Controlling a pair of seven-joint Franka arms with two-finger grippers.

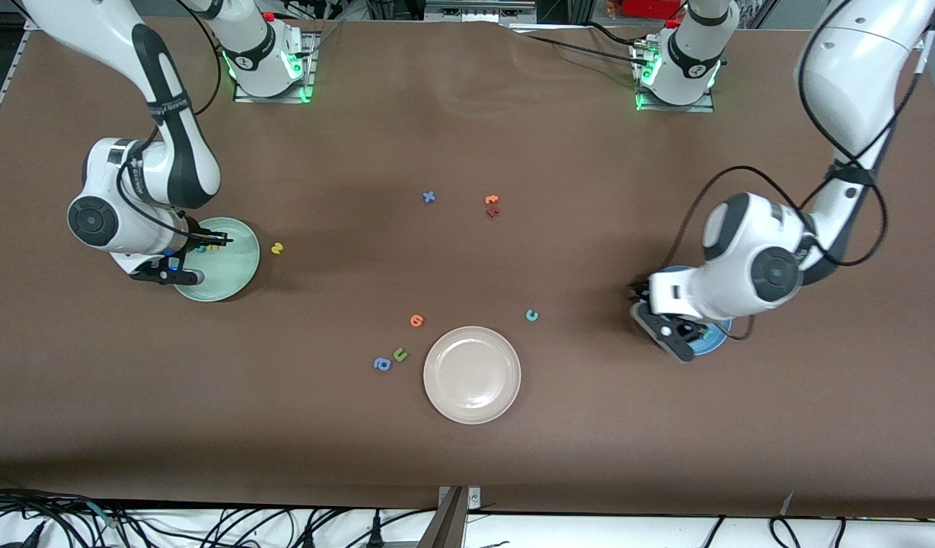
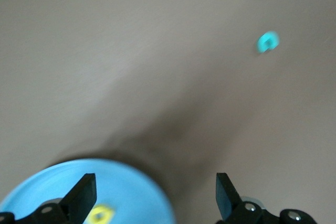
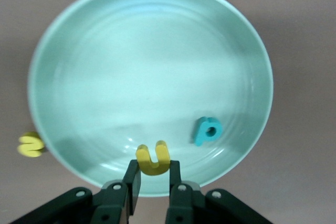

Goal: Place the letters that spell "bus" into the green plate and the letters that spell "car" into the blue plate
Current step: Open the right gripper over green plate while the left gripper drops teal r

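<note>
Mid-sort at the brown table (image 1: 467, 457): my right gripper (image 3: 153, 178) hangs over the green plate (image 3: 105, 77), which lies near the right arm's end of the table, its jaws nearly closed on the yellow "u" (image 3: 153, 158) that I have yet to let go. The teal "b" (image 3: 208, 130) already lies inside that plate. The yellow "s" (image 1: 277, 248) sits on the bare table just beside the plate's rim, toward the middle of the table, so "bus" is one letter settled, one in hand and one waiting.

At the left arm's end of the table, my left gripper (image 2: 156, 195) hovers over the blue plate (image 2: 131, 187) with its jaws spread wide and nothing between them. The yellow "a" (image 2: 100, 214) rests in that plate below the fingers. (A speck of green shows at the plate's edge in the front view, too hidden by my wrist to name, so I cannot say whether the "r" is in.) The teal "c" (image 1: 531, 315) lies loose on the table between the blue plate and the beige-white plate (image 1: 472, 374).

By my judgement roughly half the job is done: the "u" to drop, the "s" and "c" to fetch.
</note>
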